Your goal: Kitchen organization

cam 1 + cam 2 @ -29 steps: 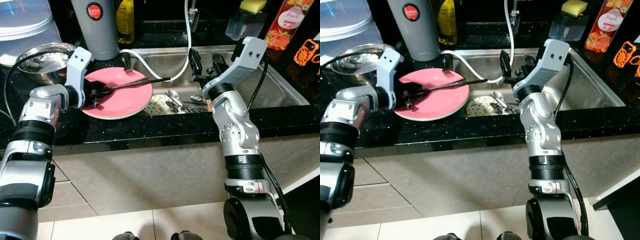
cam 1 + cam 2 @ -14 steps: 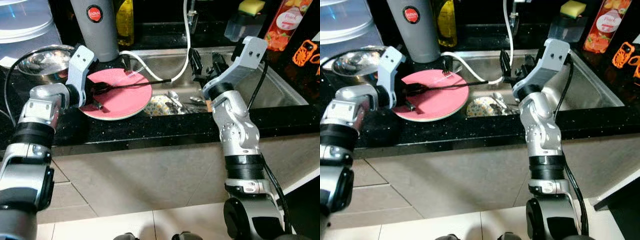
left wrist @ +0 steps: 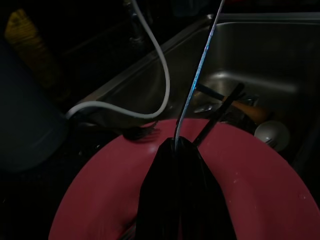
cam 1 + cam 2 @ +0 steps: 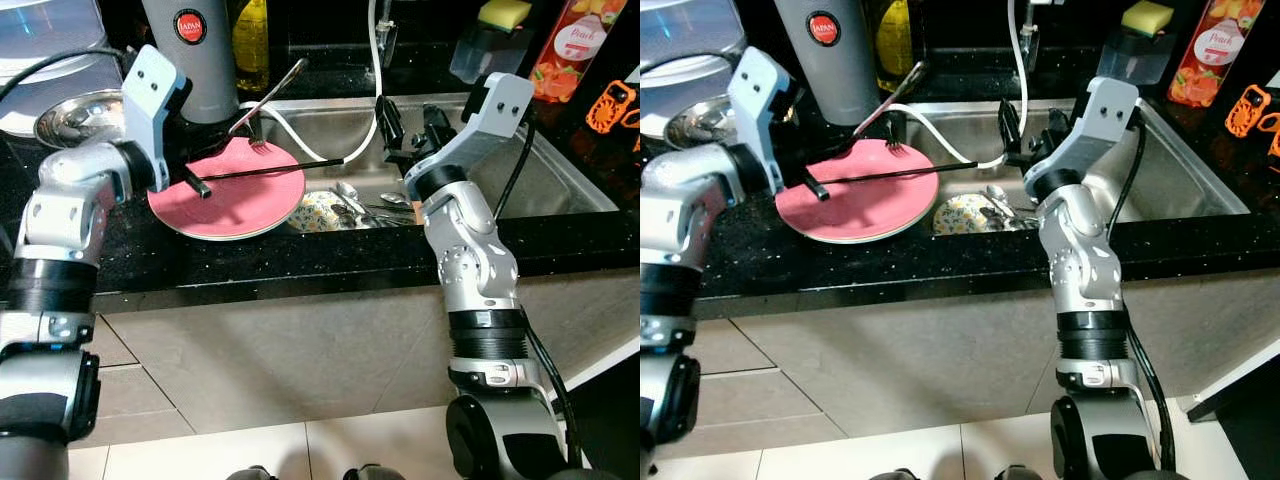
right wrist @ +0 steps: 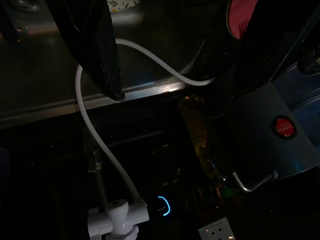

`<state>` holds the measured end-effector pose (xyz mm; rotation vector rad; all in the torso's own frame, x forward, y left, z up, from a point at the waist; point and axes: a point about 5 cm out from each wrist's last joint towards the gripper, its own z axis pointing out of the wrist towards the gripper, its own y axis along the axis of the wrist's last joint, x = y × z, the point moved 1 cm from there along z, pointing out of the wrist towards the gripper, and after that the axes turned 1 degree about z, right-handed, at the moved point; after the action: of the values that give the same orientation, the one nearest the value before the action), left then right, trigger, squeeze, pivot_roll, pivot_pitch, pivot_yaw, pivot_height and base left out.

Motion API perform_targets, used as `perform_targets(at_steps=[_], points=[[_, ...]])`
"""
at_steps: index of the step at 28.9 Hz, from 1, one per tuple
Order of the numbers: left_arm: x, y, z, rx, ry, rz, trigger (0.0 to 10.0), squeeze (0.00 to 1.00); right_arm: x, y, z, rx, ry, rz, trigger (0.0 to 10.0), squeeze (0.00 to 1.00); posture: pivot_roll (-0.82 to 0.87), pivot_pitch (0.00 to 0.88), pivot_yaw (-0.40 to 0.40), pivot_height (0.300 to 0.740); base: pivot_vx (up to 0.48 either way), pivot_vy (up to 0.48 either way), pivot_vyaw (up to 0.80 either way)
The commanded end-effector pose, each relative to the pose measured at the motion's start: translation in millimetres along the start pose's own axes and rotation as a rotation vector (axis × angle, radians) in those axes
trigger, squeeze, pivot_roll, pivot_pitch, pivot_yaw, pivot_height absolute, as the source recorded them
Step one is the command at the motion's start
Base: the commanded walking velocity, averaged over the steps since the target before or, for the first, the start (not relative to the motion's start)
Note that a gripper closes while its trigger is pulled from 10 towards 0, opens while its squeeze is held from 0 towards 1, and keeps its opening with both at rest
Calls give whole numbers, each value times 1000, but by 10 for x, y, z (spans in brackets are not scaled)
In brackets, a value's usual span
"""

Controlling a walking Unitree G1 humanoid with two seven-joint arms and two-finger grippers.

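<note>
One utensil (image 3: 197,85) between left fingers (image 3: 180,195).

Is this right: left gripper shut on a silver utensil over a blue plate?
Nearly. The plate is pink, not blue, as the left eye view shows. The rest holds: the left gripper has its fingers shut on the thin silver utensil above that plate.

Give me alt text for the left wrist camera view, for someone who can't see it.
The left gripper, fingers shut, pinches a thin silver utensil handle above a pink plate. Beyond the plate lie a white hose and a dim steel sink, a black chopstick crossing the plate's rim.
</note>
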<state>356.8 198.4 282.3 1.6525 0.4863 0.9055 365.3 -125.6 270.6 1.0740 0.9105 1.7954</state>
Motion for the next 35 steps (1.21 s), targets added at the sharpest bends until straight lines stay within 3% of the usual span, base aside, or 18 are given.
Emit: perform_targets(at_steps=[1,2,3,6,10,17,29,35], points=[[12,119,-79,-24,17,39,10000,0,48,26,7,-13,27,14,10000,0,71,18,-21,740,0,0,0],[-19,123,-68,-18,14,60,10000,0,107,50,0,-20,69,69,10000,0,71,18,-21,740,0,0,0],[-19,123,-68,-18,14,60,10000,0,107,50,0,-20,69,69,10000,0,71,18,-21,740,0,0,0],[-103,91,-19,-2,15,75,10000,0,431,215,-87,-68,302,204,10000,0,71,19,-17,740,0,0,0],[-175,121,85,-18,0,84,10000,0,617,253,-141,-61,405,273,10000,0,67,20,-14,740,0,0,0],[-355,259,270,-65,-46,94,10000,0,733,220,-119,-46,421,323,10000,0,63,27,-12,740,0,0,0],[-445,401,306,-109,-53,116,10000,0,704,64,-96,33,360,305,10000,0,65,31,-11,740,0,0,0],[-530,337,350,-93,-84,111,10000,0,740,96,-92,24,374,335,10000,0,65,31,-12,740,0,0,0]])
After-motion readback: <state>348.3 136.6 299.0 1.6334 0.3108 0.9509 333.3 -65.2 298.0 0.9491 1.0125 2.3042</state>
